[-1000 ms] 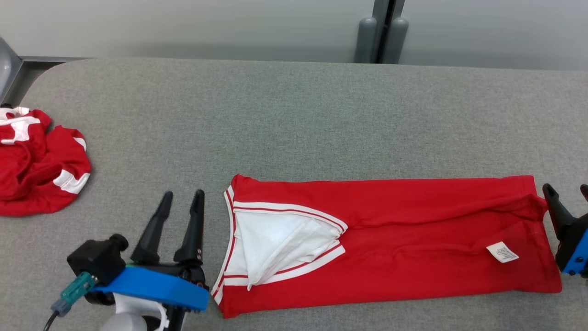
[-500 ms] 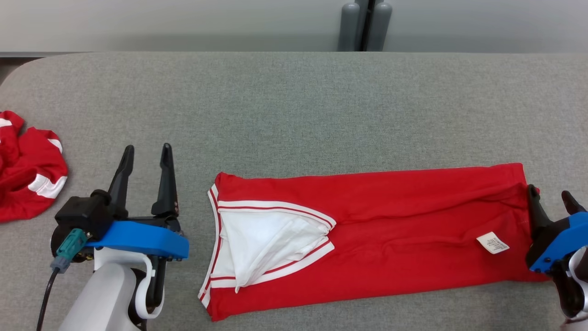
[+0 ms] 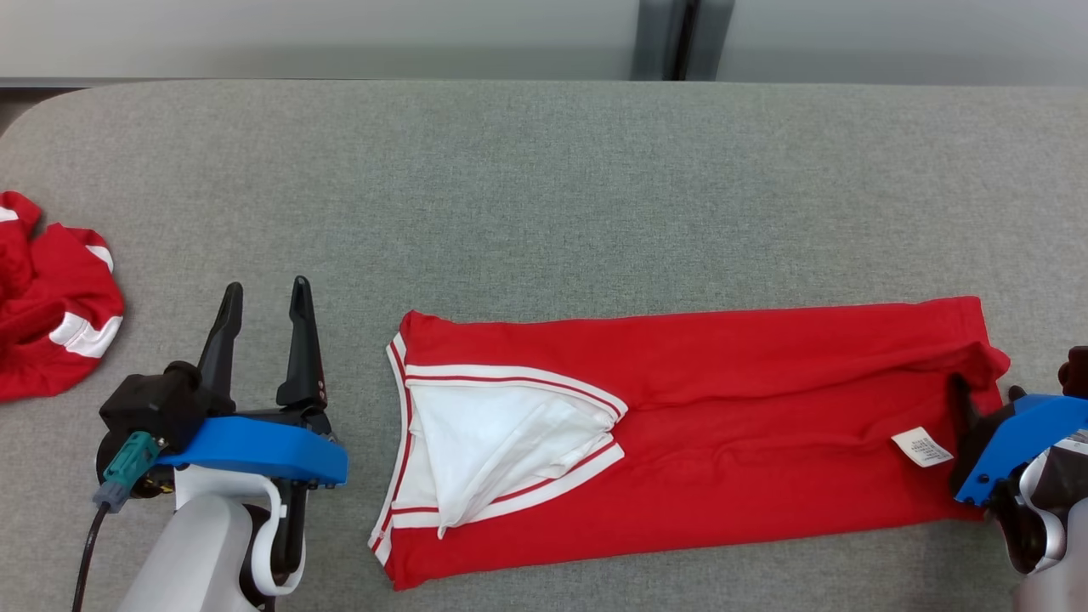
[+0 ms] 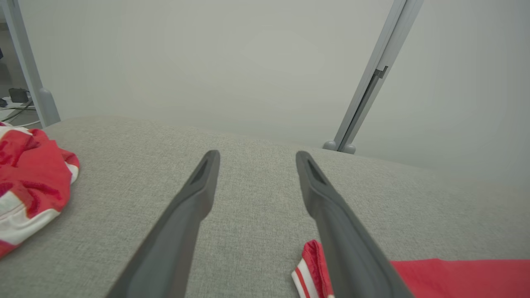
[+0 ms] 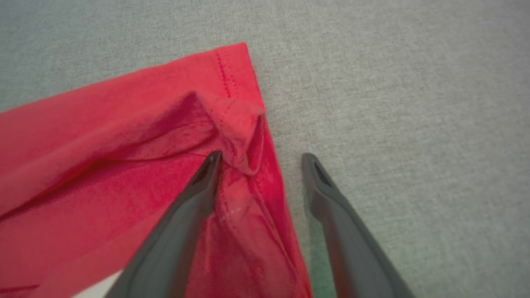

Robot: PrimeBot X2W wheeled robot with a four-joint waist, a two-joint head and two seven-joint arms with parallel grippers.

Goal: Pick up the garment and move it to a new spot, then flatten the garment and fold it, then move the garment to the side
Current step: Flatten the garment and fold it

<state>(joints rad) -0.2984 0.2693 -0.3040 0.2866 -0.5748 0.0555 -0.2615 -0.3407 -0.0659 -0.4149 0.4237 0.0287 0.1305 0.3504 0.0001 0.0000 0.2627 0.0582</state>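
Note:
The garment [image 3: 748,425] is a red shirt folded into a long strip on the grey table [image 3: 544,187], white-trimmed collar at its left end and a label near its right end. My left gripper [image 3: 265,291] stands open on bare table just left of the collar; the left wrist view has the gripper [image 4: 256,156] with the collar corner of the garment [image 4: 310,269] beside its right finger. My right gripper [image 3: 1018,382] is open at the right hem. In the right wrist view this gripper [image 5: 261,156] straddles the garment [image 5: 124,165] edge, one finger over a raised fold, the other over table.
A second red and white garment [image 3: 51,314] lies crumpled at the table's left end, also in the left wrist view as a bundle [image 4: 29,186]. A pale wall with a grey post [image 3: 663,38] runs behind the table's far edge.
The camera has shifted. My left gripper has drawn a little left, away from the collar. My right gripper has come in from the right over the garment's hem edge.

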